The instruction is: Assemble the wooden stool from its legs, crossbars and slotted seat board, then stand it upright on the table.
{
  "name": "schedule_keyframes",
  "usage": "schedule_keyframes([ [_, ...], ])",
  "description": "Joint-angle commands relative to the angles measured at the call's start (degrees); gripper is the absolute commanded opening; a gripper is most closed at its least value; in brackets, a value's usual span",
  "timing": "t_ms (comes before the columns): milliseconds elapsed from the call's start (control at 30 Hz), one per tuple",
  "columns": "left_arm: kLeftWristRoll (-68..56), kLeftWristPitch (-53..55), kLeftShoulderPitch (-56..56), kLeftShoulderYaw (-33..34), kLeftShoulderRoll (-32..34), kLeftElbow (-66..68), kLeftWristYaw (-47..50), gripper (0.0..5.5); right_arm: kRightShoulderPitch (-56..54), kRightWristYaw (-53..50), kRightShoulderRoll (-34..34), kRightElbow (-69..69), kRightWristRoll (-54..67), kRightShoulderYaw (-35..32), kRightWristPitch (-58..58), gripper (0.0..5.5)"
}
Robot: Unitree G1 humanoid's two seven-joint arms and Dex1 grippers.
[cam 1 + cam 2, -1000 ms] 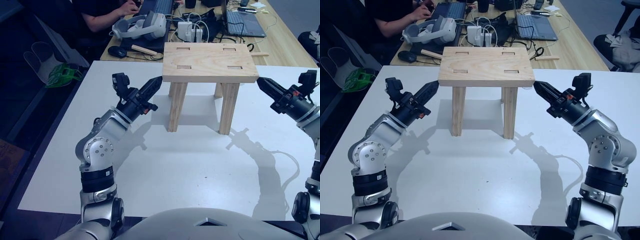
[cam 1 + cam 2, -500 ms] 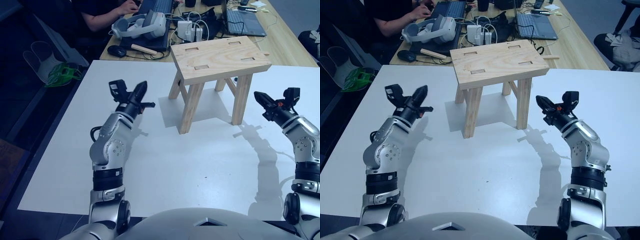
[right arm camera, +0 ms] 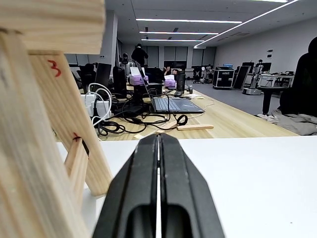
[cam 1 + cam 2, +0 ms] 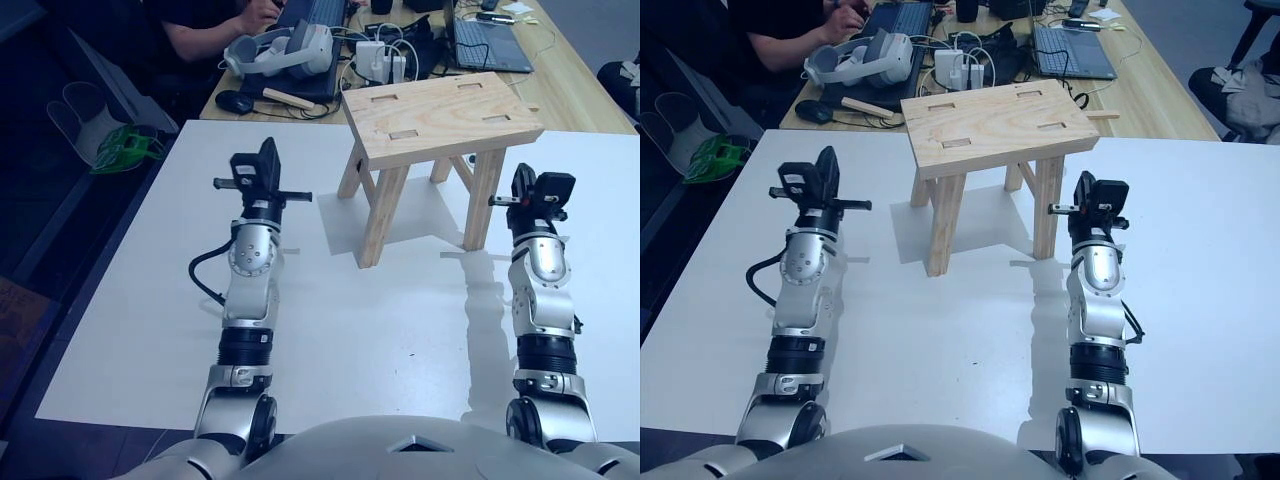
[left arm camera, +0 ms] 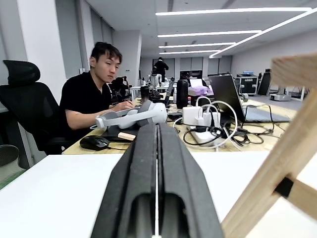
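Observation:
The assembled wooden stool (image 4: 440, 118) stands upright on the white table (image 4: 350, 330), its slotted seat board on top and turned slightly askew. My left gripper (image 4: 265, 165) is moving well above the table to the stool's left, fingers (image 5: 143, 198) pressed shut with nothing between them. A stool leg with a crossbar (image 5: 277, 173) shows close by in the left wrist view. My right gripper (image 4: 530, 190) sits just right of the stool's front right leg (image 4: 481, 200), also shut and empty. In the right wrist view its fingers (image 3: 173, 198) point past a leg marked with a red number (image 3: 64, 114).
Behind the table is a wooden desk (image 4: 560, 80) with laptops, a headset (image 4: 285, 50), cables, a mouse and a loose wooden piece (image 4: 290, 98). A green object (image 4: 125, 148) lies off the table's left edge. Bare white table lies in front of the stool.
Both grippers came off the ends of the seat board, drew back and stayed closed. The arms have straightened forward well above the table. The stool turned slightly and shifted right, then stayed put.

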Motion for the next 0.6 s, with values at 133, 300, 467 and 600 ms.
schedule_keyframes([
  [133,0.03,-0.08,-0.39,1.16,-0.23,1.16,0.41,0.0,-1.5,-0.67,0.65,0.51,1.1,-0.23,1.97,0.04],
  [300,-0.86,0.51,-1.06,1.62,-0.05,0.58,-0.89,0.0,-2.09,-1.43,1.11,-1.33,1.71,-0.27,3.96,0.04],
  [467,-2.35,1.39,-1.4,2.94,0.0,1.37,-1.74,0.0,-2.93,-1.27,2.1,-0.81,3.01,-1.02,4.52,0.04],
  [600,-1.97,1.36,-2.16,2.63,-1.54,1.94,-0.71,0.0,-3.78,-0.08,0.79,0.82,2.73,-0.88,4.47,0.04],
])
